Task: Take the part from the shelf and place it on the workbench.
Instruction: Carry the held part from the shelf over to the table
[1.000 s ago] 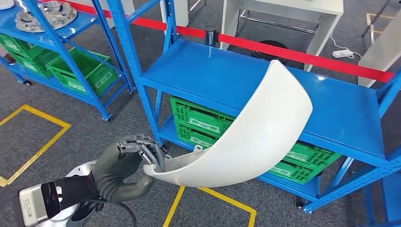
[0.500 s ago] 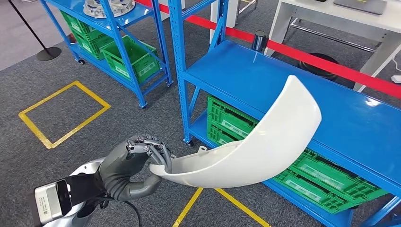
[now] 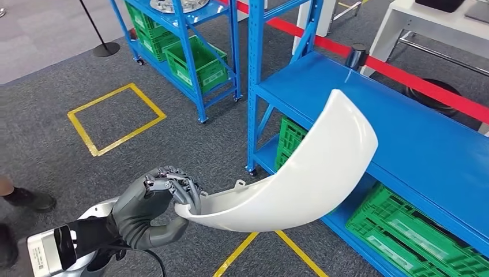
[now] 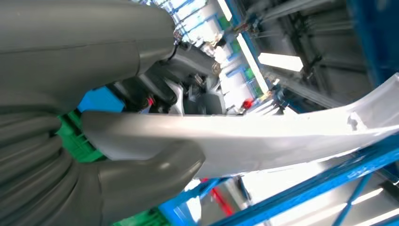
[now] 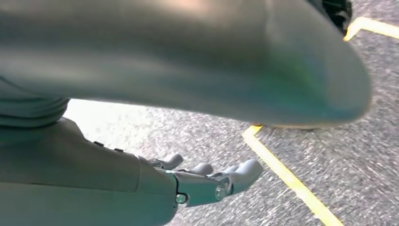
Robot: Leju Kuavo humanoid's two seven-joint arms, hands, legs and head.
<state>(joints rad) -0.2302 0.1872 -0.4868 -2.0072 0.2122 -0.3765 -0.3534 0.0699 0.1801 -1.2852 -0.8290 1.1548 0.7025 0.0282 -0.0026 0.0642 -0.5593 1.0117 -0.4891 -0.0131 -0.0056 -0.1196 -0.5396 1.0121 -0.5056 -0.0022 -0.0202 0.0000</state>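
Green crates [image 3: 413, 229] – slotted plastic, on the lower shelf of the near blue rack [image 3: 403, 124]; contents cannot be made out. More green crates [image 3: 195, 62] on the far blue rack.

Part [image 3: 300, 173] – long, white, glossy curved panel with a small tab at its narrow end, carried in the air in front of the near rack.

Left hand [image 3: 153, 205] – fingers and thumb clamped on the part's narrow end.

Right hand [image 5: 207, 181] – fingers loosely apart (nothing in them), above grey carpet with yellow tape [image 5: 291, 181].

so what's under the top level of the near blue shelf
Under the blue shelf top sit green crates on the lower level, another towards its left end. The white part in the left robot hand covers the stretch between.
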